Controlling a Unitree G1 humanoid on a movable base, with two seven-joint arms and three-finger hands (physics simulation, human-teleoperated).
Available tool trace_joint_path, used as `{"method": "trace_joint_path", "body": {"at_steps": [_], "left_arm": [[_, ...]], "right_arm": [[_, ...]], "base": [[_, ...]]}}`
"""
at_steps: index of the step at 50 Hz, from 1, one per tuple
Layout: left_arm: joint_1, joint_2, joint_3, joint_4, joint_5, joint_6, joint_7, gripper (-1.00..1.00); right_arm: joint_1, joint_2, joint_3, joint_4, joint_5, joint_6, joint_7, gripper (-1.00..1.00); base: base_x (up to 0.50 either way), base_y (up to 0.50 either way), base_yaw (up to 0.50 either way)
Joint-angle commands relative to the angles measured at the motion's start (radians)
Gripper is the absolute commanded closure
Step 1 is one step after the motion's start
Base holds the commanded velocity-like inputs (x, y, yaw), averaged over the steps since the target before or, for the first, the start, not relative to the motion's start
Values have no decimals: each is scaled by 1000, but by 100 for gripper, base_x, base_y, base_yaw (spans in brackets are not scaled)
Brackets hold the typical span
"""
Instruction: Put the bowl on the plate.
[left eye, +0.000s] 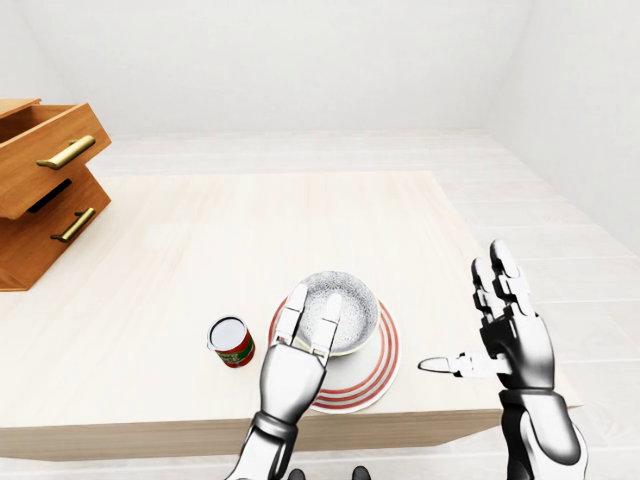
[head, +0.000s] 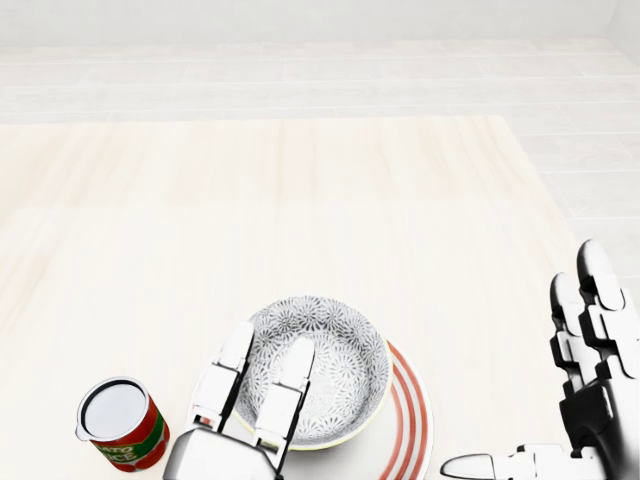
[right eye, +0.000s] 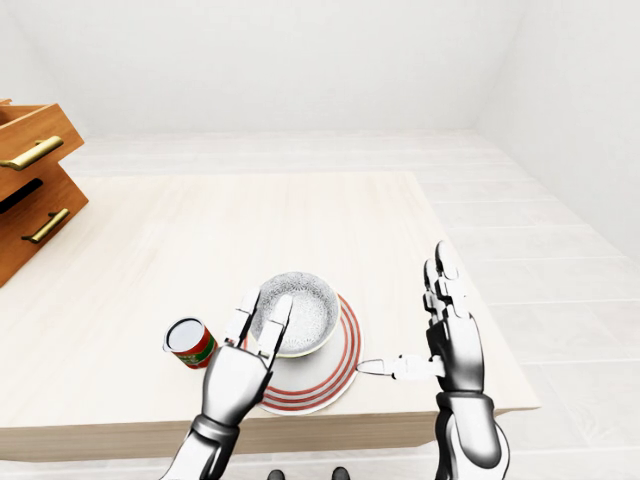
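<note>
A grey patterned bowl (head: 335, 365) rests on the red-ringed white plate (head: 410, 420) near the bottom edge of the table in the head view. My left hand (head: 268, 350) reaches in from the bottom. Its straight fingers (head: 225, 375) lie over the bowl's left rim, open and not closed round it. The hand hides the plate's left part. My right hand (head: 525, 370) hovers to the right of the plate, open, with fingers up and the thumb pointing left.
A red tin can (head: 120, 422) with a white lid stands just left of the plate, close to my left hand. A wooden chest (left eye: 45, 190) with open drawers sits at the table's far left. The table's right edge (head: 530, 180) runs past my right hand.
</note>
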Motion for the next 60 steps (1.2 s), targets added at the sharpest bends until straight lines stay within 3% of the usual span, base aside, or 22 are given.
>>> {"method": "trace_joint_path", "body": {"at_steps": [1, 20, 39, 55, 60], "left_arm": [[33, 16, -11, -59, -3, 7, -28, -100], [62, 36, 10, -161, -37, -8, -64, -100], [124, 57, 55, -370, -88, -35, -152, -100], [141, 53, 115, -406, -136, -72, -159, -100], [137, 47, 138, -414, -158, -73, -178, -100]], "right_arm": [[10, 2, -9, -10, 8, -1, 9, -100], [3, 6, -13, -30, 1, 19, 11, -100], [9, 10, -13, -27, 3, 8, 15, -100], [11, 11, -13, -19, 3, 1, 16, -100], [15, 13, -11, -23, 2, 0, 17, -100]], "base": [[0, 0, 0], [0, 0, 0], [0, 0, 0], [0, 0, 0], [0, 0, 0]]}}
